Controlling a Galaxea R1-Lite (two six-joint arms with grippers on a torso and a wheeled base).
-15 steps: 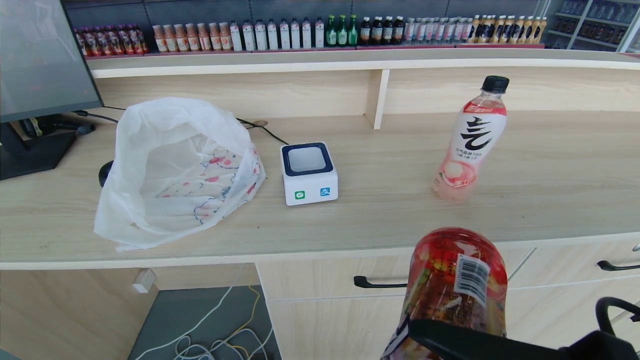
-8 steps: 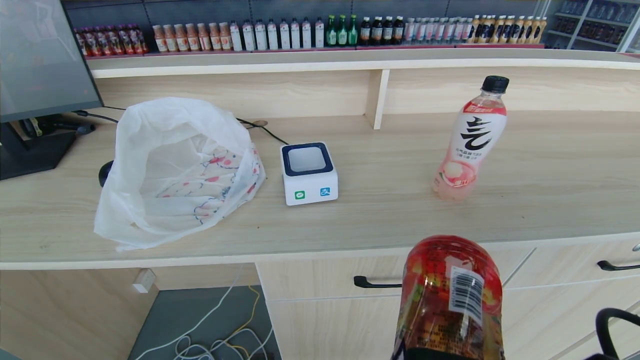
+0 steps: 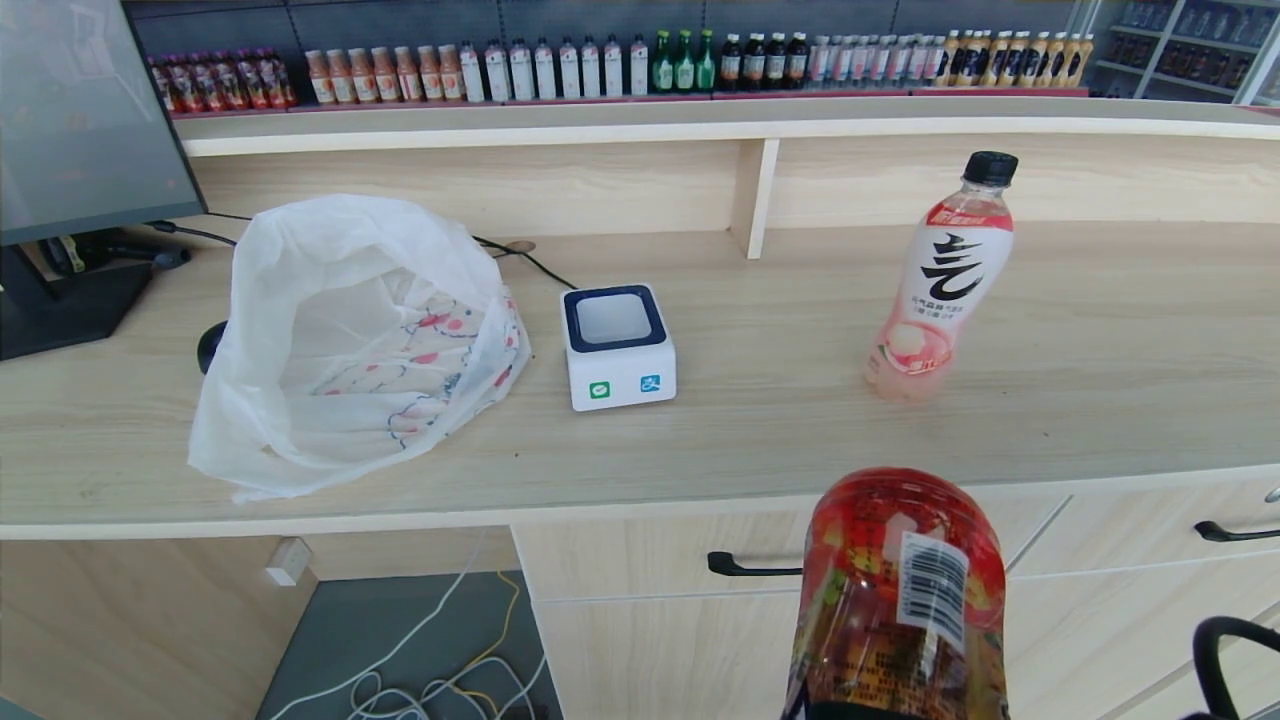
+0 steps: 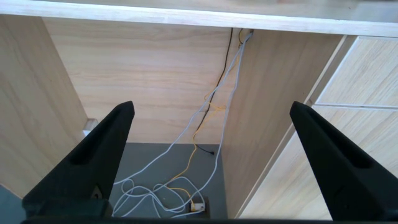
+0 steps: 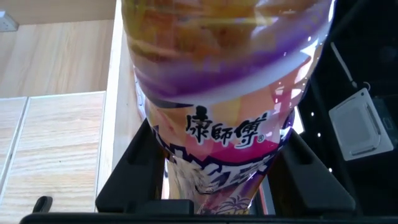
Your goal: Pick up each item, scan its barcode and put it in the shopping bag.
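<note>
The right gripper (image 5: 217, 165), pinching the red-labelled clear plastic drink bottle (image 3: 900, 590), has straightened it at near right, before the pale wooden counter (image 3: 760, 440). Carrying it far-left to the white boxy scanner (image 3: 618, 345) looks next. The left gripper (image 4: 211, 143) hangs spread.

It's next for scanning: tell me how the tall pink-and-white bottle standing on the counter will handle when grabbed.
The pink-and-white bottle stands tall and narrow on the counter, so a push near its cap would likely tip it. It looks round and smooth-sleeved, so it may slip or roll once down. It seems filled, probably heavy for its size.
</note>
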